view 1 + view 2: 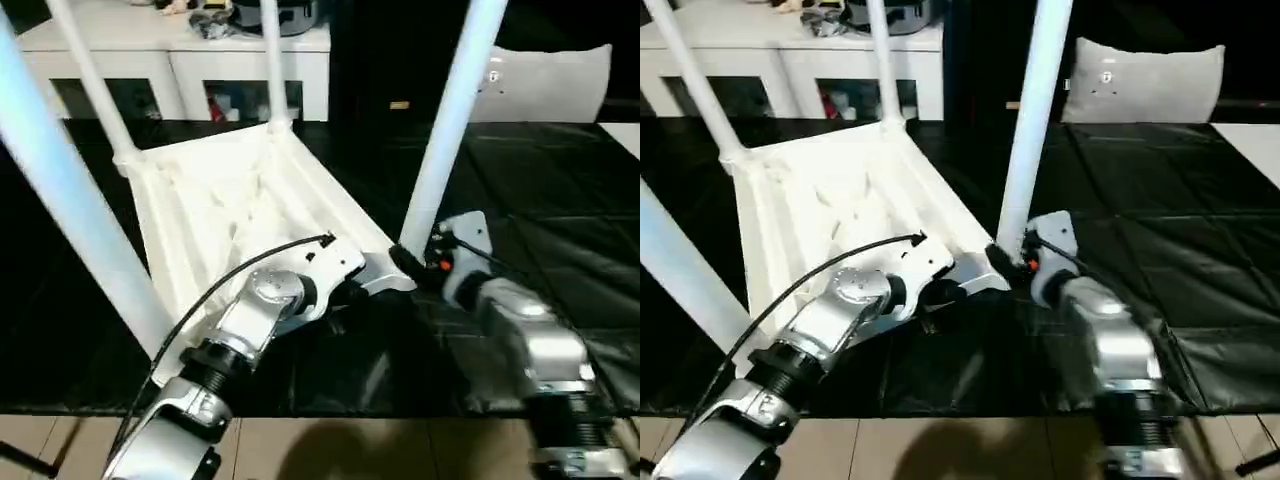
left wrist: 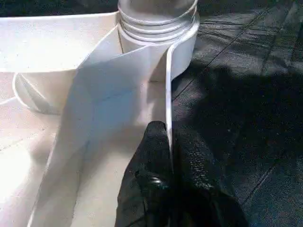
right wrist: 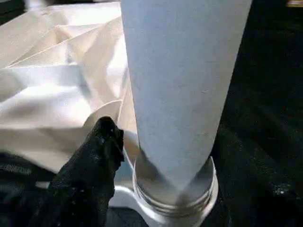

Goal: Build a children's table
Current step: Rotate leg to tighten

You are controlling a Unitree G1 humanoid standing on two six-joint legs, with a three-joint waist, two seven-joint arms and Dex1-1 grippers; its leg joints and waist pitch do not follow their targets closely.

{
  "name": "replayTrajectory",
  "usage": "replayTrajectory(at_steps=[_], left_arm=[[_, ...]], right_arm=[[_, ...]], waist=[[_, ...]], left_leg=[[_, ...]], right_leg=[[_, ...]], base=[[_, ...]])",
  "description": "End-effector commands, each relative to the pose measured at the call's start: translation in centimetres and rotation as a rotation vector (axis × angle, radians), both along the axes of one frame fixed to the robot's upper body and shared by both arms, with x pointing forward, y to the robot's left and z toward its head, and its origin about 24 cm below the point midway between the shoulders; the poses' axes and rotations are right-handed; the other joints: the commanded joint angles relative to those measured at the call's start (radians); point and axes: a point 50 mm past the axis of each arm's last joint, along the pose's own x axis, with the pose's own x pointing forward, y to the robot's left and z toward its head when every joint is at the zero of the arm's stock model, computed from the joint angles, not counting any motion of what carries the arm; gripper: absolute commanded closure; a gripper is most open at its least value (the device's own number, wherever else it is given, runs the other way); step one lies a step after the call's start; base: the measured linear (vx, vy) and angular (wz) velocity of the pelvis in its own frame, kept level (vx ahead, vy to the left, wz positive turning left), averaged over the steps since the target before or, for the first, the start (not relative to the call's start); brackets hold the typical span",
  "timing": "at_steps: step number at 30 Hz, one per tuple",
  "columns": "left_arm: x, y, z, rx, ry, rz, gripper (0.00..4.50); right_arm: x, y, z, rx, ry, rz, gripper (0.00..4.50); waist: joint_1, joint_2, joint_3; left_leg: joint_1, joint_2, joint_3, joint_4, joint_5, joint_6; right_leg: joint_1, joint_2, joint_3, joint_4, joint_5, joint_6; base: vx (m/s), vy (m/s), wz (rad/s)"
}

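Left wrist view: the left claw [image 2: 168, 156] is clamped on the tabletop [image 1: 230, 200] rim, upside down on the black floor [image 1: 560, 230]. The right claw [image 3: 142, 156] stands apart beside a leg [image 3: 180, 85].

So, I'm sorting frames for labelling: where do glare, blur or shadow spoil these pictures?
Left eye view: the nearest leg is a soft, bluish, blurred band, and the tabletop underside glares so its ribs wash out. Left wrist view: a shadow darkens the black floor mat beside the tabletop's wall. Right wrist view: the close leg looms large and featureless.
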Motion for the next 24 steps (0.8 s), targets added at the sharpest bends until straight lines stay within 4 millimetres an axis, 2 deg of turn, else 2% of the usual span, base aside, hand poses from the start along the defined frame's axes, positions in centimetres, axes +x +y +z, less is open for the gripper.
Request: replayTrajectory(at_steps=[1, 2, 5, 6, 9, 11, 13, 14, 15, 16, 17, 21, 22, 24], left_arm=[[-0.1, 0.2, 0.4, -0.038, -0.036, -0.036, 4.50], [-0.4, 0.9, 0.2, -0.024, -0.034, -0.084, 4.50], [-0.6, 1.4, 0.2, -0.017, -0.036, -0.131, 4.50], [-0.7, 1.9, 0.1, 0.001, -0.031, -0.168, 4.50], [-0.8, 2.4, 0.1, 0.017, -0.029, -0.206, 4.50], [-1.4, 3.0, 0.1, 0.036, -0.016, -0.321, 4.50], [-1.6, 3.3, 0.1, 0.046, -0.008, -0.359, 4.50], [-1.9, 3.6, 0.1, 0.069, -0.009, -0.419, 4.50], [-1.9, 3.7, 0.1, 0.075, -0.009, -0.432, 4.50], [-2.0, 3.8, 0.1, 0.084, -0.007, -0.453, 4.50], [-2.0, 3.8, 0.1, 0.084, -0.007, -0.453, 4.50], [-2.7, 3.8, 0.2, 0.087, 0.017, -0.551, 4.50], [-2.8, 3.7, 0.3, 0.088, 0.019, -0.566, 4.50], [-2.8, 3.7, 0.3, 0.089, 0.020, -0.585, 4.50]], right_arm=[[-0.3, 0.3, -0.6, 0.012, 0.042, 0.100, 1.03], [-0.3, -1.5, 0.0, -0.039, 0.024, 0.184, 0.88], [-0.4, -2.5, 0.4, -0.076, 0.015, 0.261, 0.69], [-0.4, -3.3, 0.7, -0.078, 0.025, 0.313, 0.51], [-0.5, -3.8, 0.9, -0.080, 0.028, 0.363, 0.43], [-0.7, -4.3, 1.4, -0.114, 0.017, 0.485, 0.43], [-0.7, -4.4, 1.5, -0.112, 0.023, 0.522, 0.43], [-0.7, -4.3, 1.8, -0.117, 0.022, 0.578, 0.69], [-0.7, -4.3, 1.8, -0.116, 0.022, 0.592, 0.69], [-0.7, -4.2, 1.9, -0.102, 0.026, 0.614, 0.80], [-0.7, -4.2, 1.9, -0.102, 0.026, 0.614, 0.80], [-1.0, -3.5, 2.0, -0.050, 0.056, 0.717, 1.19], [-1.0, -3.3, 1.8, -0.048, 0.070, 0.732, 1.19], [-1.1, -3.0, 1.6, -0.033, 0.088, 0.759, 1.52]], waist=[[0.005, -0.036, -0.050], [0.011, -0.042, -0.053], [0.014, -0.041, -0.051], [0.013, -0.048, -0.051], [0.012, -0.044, -0.051], [0.013, -0.046, -0.050], [0.016, -0.042, -0.052], [0.019, -0.041, -0.052], [0.021, -0.041, -0.052], [0.020, -0.052, -0.050], [0.026, -0.047, -0.052], [0.038, -0.051, -0.051], [0.038, -0.054, -0.051], [0.044, -0.055, -0.051]], left_leg=[[-0.006, 0.045, -0.009, -0.065, -0.205, 0.074], [-0.009, 0.044, -0.008, -0.060, -0.192, 0.079], [-0.015, 0.044, -0.006, -0.057, -0.161, 0.092], [-0.015, 0.044, -0.004, -0.055, -0.154, 0.095], [-0.011, 0.048, -0.006, -0.055, -0.158, 0.102], [-0.009, 0.051, -0.006, -0.054, -0.169, 0.102], [-0.006, 0.055, -0.006, -0.054, -0.170, 0.102], [-0.003, 0.057, -0.005, -0.053, -0.162, 0.102], [-0.002, 0.058, -0.005, -0.052, -0.161, 0.103], [-0.005, 0.058, -0.002, -0.052, -0.161, 0.105], [-0.001, 0.060, -0.003, -0.051, -0.156, 0.107], [0.001, 0.063, -0.002, -0.050, -0.157, 0.103], [0.000, 0.063, -0.001, -0.050, -0.158, 0.099], [0.001, 0.062, -0.002, -0.051, -0.169, 0.090]], right_leg=[[0.042, -0.060, 0.039, -0.075, -0.376, -0.125], [0.046, -0.064, 0.037, -0.073, -0.390, -0.124], [0.047, -0.062, 0.037, -0.070, -0.376, -0.128], [0.046, -0.060, 0.036, -0.069, -0.369, -0.130], [0.044, -0.059, 0.033, -0.065, -0.359, -0.152], [0.041, -0.059, 0.033, -0.063, -0.348, -0.169], [0.042, -0.060, 0.034, -0.057, -0.325, -0.189], [0.040, -0.058, 0.034, -0.053, -0.289, -0.207], [0.040, -0.057, 0.034, -0.051, -0.270, -0.216], [0.042, -0.056, 0.034, -0.048, -0.249, -0.222], [0.042, -0.058, 0.035, -0.044, -0.232, -0.234], [0.042, -0.059, 0.036, -0.040, -0.207, -0.249], [0.043, -0.060, 0.036, -0.040, -0.210, -0.249], [0.042, -0.061, 0.037, -0.042, -0.225, -0.244]], base=[[0.000, 0.000, 0.00], [0.000, 0.000, 0.00], [0.000, 0.000, 0.00], [0.000, 0.000, 0.00], [0.000, 0.000, 0.00], [0.000, 0.000, 0.00], [0.000, 0.000, 0.00], [0.000, 0.000, 0.00], [0.000, 0.000, 0.00], [0.000, 0.000, 0.00], [0.000, 0.000, 0.00], [0.000, 0.000, 0.00], [0.000, 0.000, 0.00], [0.000, 0.000, 0.00]])
